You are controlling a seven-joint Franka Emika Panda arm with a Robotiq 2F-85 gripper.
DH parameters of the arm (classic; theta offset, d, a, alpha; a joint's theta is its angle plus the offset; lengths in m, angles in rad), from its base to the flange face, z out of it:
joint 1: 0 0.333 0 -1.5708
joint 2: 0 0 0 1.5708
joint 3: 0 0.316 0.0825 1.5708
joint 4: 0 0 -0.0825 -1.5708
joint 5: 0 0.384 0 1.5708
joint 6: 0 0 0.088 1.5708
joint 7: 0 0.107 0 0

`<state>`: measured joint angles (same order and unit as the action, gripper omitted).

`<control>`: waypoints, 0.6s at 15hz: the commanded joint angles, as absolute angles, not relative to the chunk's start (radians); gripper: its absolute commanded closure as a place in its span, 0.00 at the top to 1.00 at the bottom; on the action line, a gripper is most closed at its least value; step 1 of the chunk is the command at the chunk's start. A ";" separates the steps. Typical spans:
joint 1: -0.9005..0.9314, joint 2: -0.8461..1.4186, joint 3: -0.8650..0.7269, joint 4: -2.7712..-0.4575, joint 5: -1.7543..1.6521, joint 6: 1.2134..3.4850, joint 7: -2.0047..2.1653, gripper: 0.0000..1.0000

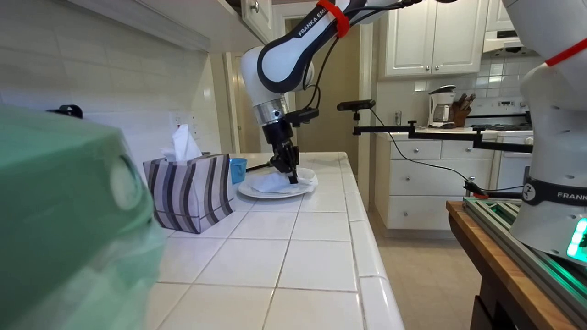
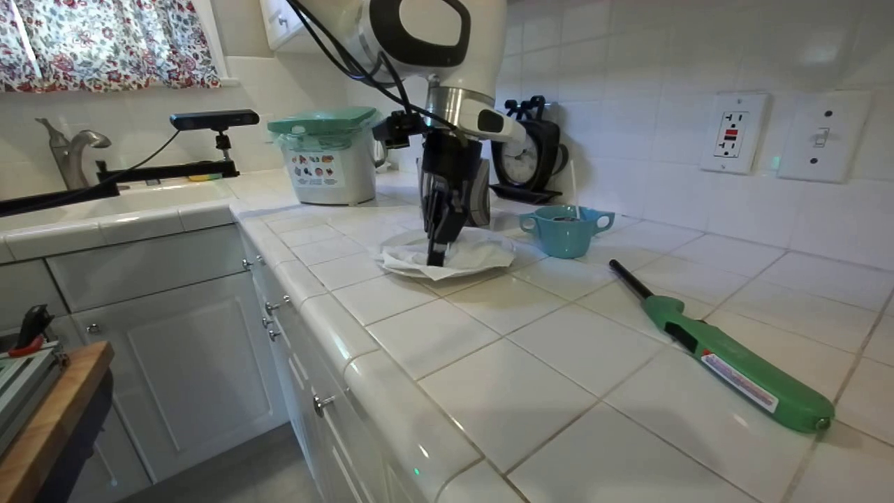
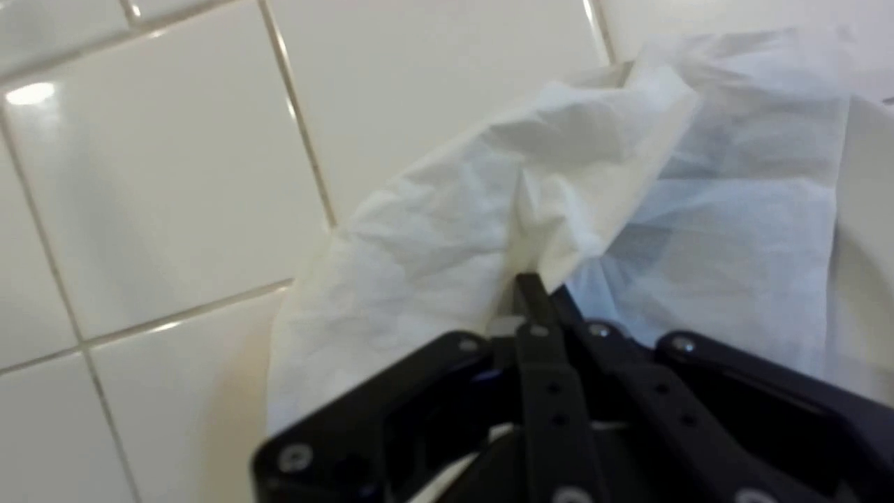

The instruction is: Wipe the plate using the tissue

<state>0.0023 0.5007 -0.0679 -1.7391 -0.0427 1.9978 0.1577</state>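
Gripper [image 3: 546, 285] points down, fingers [image 2: 436, 257] closed on a bunched fold of tissue [image 3: 426, 241], which sits pinched at the tips. Rest of the tissue spreads crumpled under and around the fingers, over the plate [image 1: 250, 192] and out to its rim. Plate lies directly below the gripper in both exterior views; can't tell whether the tips press on it through the paper.

Surface below is a white tiled counter [image 2: 489, 377]. Blue two-handled cup [image 2: 564, 236] stands just beside the plate, right of the gripper in an exterior view; green lighter [image 2: 740, 360] lies farther right of the gripper there, nearer the camera. Striped box [image 1: 192, 197] with a white sheet [image 1: 185, 144] sticking up is left of the gripper in an exterior view. White tub [image 2: 325, 171] with green lid [image 2: 323, 122] stands behind and left of the gripper in an exterior view; black clock [image 2: 522, 161] is behind the gripper to the right, near the tiled wall [image 2: 628, 105]. Well apart from the gripper: faucet [image 2: 73, 162], flowered curtain [image 2: 105, 42], and across the room a coffee maker [image 1: 441, 107], knife block [image 1: 460, 115], stove [image 1: 512, 167] and white cupboards [image 1: 410, 39].
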 commanded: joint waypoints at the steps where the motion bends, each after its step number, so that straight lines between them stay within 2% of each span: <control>1: -0.006 0.554 -0.068 -1.677 -0.048 2.031 0.163 0.00; 9: 0.005 0.620 -0.053 -1.576 -0.040 2.113 0.154 0.00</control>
<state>-0.0002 0.5788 -0.0642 -1.6242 -0.0427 2.0927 0.1594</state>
